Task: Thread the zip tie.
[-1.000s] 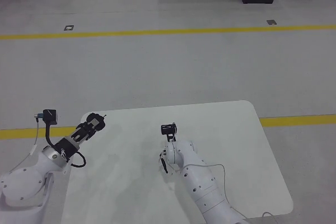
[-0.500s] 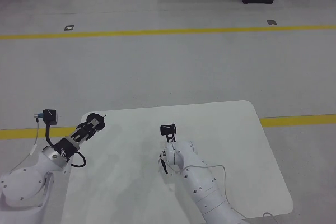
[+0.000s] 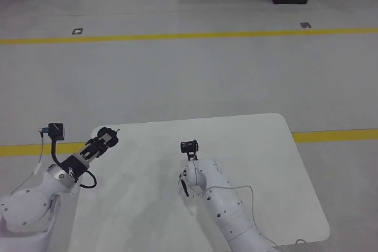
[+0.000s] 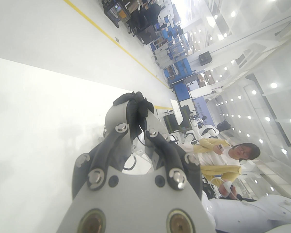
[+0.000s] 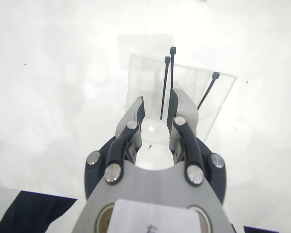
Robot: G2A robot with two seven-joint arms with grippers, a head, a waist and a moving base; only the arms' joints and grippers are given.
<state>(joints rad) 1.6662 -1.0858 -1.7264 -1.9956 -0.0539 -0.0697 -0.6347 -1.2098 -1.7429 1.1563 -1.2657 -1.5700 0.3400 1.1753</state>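
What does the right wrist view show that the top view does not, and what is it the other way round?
Right wrist view, not top view: three black zip ties leaning in a clear holder, with the right gripper open over the holder.
Top view, not right wrist view: the left gripper near the table's far left corner, and the yellow floor lines.
Both: the white table.

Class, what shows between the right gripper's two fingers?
One black zip tie, propped in the clear holder beyond them, seen in the right wrist view.
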